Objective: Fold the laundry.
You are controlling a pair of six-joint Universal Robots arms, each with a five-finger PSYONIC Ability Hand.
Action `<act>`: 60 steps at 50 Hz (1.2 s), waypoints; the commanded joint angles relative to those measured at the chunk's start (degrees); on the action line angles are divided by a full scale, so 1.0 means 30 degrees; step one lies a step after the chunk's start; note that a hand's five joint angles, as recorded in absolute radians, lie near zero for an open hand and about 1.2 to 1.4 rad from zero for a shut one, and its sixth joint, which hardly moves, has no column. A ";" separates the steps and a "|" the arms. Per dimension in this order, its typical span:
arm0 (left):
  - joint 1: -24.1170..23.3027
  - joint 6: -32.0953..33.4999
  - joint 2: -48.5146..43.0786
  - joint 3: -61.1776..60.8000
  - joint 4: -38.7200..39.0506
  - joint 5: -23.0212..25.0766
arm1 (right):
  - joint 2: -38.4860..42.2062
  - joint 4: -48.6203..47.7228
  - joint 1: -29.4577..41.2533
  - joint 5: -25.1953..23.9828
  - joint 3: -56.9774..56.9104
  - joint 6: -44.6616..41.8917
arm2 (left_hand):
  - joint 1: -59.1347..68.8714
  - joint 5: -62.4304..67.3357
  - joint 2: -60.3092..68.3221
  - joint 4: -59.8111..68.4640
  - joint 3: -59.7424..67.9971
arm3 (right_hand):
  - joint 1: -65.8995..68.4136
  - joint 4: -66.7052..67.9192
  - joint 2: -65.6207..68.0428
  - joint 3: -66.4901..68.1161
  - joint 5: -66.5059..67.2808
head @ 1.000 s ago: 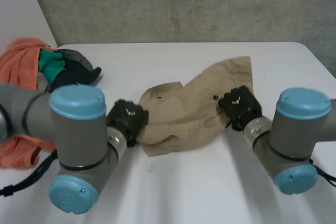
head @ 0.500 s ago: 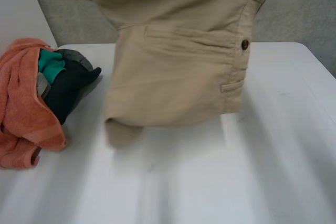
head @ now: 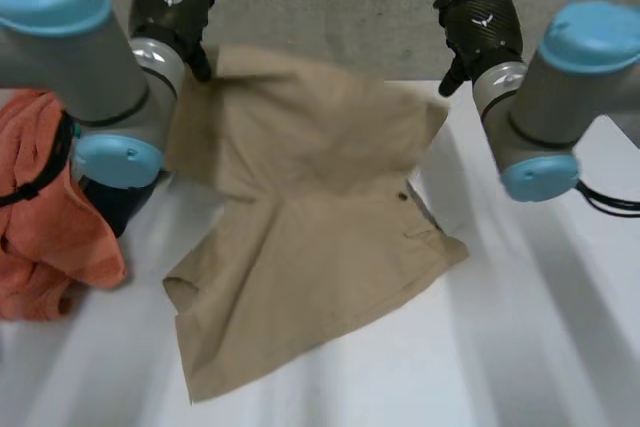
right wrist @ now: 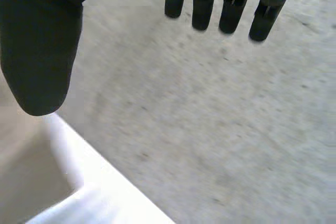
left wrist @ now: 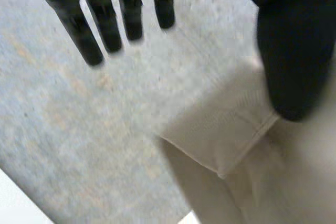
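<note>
And down they come: half a second ago the khaki shorts point(head: 300, 237) hung high in front of the head camera with neither hand in sight, and now they lie spread on the white table point(head: 540, 347), reaching from between the two hands back towards the robot. A second ago both hands were low on a crumpled heap of that cloth; now both are raised at the table's far side, well apart. The left hand point(head: 172, 5) is open, its fingers point(left wrist: 107, 30) straight and spread away from the thumb, nothing pinched. A seamed corner of the shorts sits just past the thumb's tip, and whether thumb and cloth touch is hard to tell. The right hand point(head: 478, 25) has let go too: its fingers point(right wrist: 202, 6) are straight, the thumb stands apart, and a bit of beige cloth lies beneath the thumb, clear of it. The shorts' far edge below the left hand looks blurred and still a little lifted. A small button point(head: 403, 197) shows on the side nearer the right hand. Out beyond the left arm the orange towel point(head: 50, 237) sits in its pile, with the dark garment point(head: 112, 205) largely hidden behind that arm.
</note>
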 commanded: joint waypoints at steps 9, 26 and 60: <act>-0.0490 -0.0835 0.6300 -0.8090 -0.2762 -0.2243 | -0.6013 0.4678 -0.0764 -0.5535 0.6073 -0.1761 | -0.0849 -0.2200 -0.2157 -0.1986 -0.2220 | -0.1017 -0.1194 -0.1090 -0.1133 -0.1115; -0.3919 -0.1685 1.3046 -2.4622 -0.3615 0.1158 | -0.7923 0.3312 -0.1996 -0.9261 1.7767 -0.7974 | 0.5617 0.4266 0.4309 0.4480 0.4247 | 0.5880 0.5703 0.5807 0.5764 0.5782; -0.4126 0.1886 0.7949 -2.4448 0.3501 -0.2709 | -0.5986 0.0052 -0.1380 -0.7739 1.7886 -0.6569 | 2.2453 2.1102 2.1145 2.1316 2.1083 | 2.2316 2.2139 2.2243 2.2200 2.2218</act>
